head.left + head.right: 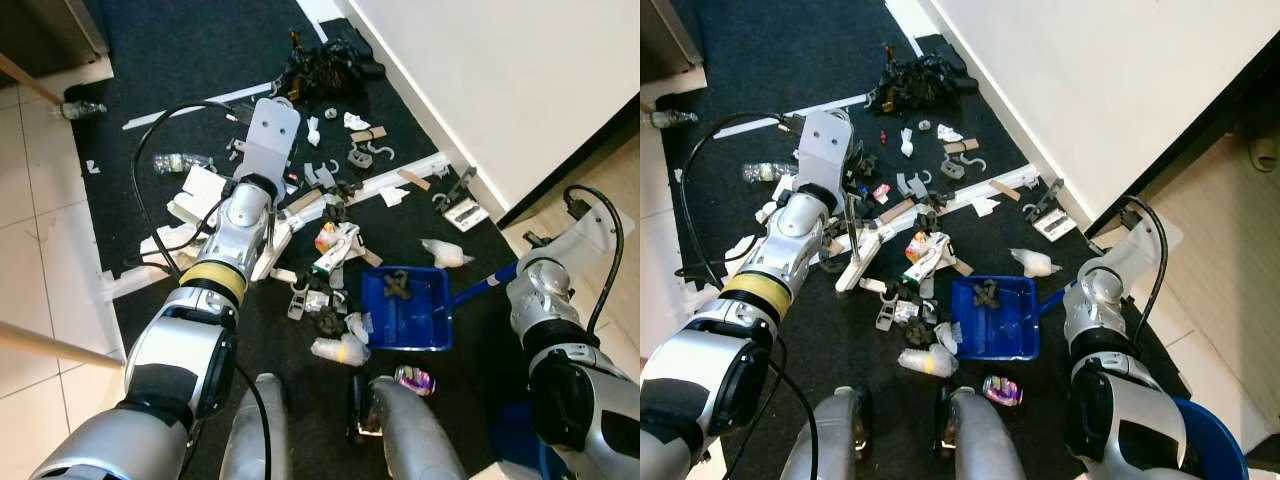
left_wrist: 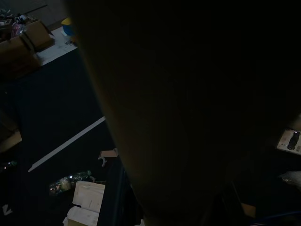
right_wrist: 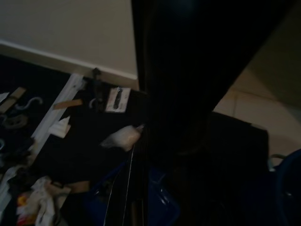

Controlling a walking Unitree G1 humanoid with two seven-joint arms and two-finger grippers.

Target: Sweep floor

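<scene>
A blue dustpan lies on the dark carpet with a few dark scraps in it. Its handle rises to my right gripper, which is shut on it; the fingers are hidden by the wrist. My left arm reaches forward over the litter, its wrist plate covering the hand. A white broom head stands on the floor beside that forearm, its pole rising to my left gripper. Litter is spread between broom and dustpan: paper, wrappers, hooks, a plastic cup.
A black heap sits at the carpet's far edge by the white wall. A clear bottle lies left of my arm. Tiles and a wooden pole are left. A blue bucket stands at my right; a crushed can lies by my legs.
</scene>
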